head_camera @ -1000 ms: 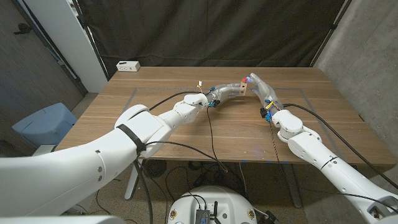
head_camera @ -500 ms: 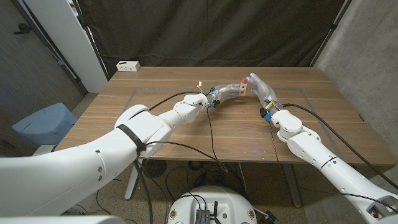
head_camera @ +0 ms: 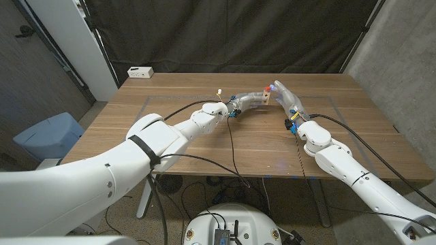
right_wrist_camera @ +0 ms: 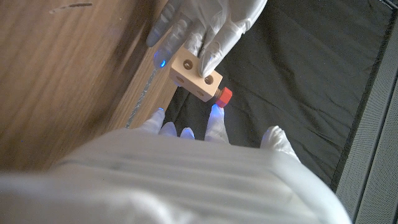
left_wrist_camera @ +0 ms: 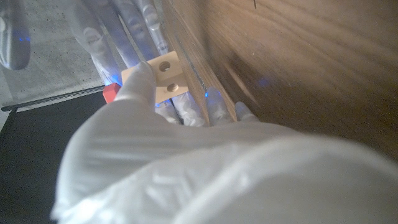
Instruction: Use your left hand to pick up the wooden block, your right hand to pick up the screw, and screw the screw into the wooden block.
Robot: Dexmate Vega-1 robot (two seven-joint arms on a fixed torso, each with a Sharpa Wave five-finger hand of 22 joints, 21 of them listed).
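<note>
Left hand [right_wrist_camera: 208, 25] pinching wooden block [right_wrist_camera: 195, 74], holes facing right hand [right_wrist_camera: 186, 180] for threading; right fingers meeting red screw [right_wrist_camera: 223, 97] at block's end (grip open, partly hidden).

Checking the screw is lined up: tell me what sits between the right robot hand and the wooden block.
In the right wrist view, only the red-headed screw lies between the right robot hand and the wooden block, its head at the block's face.
</note>
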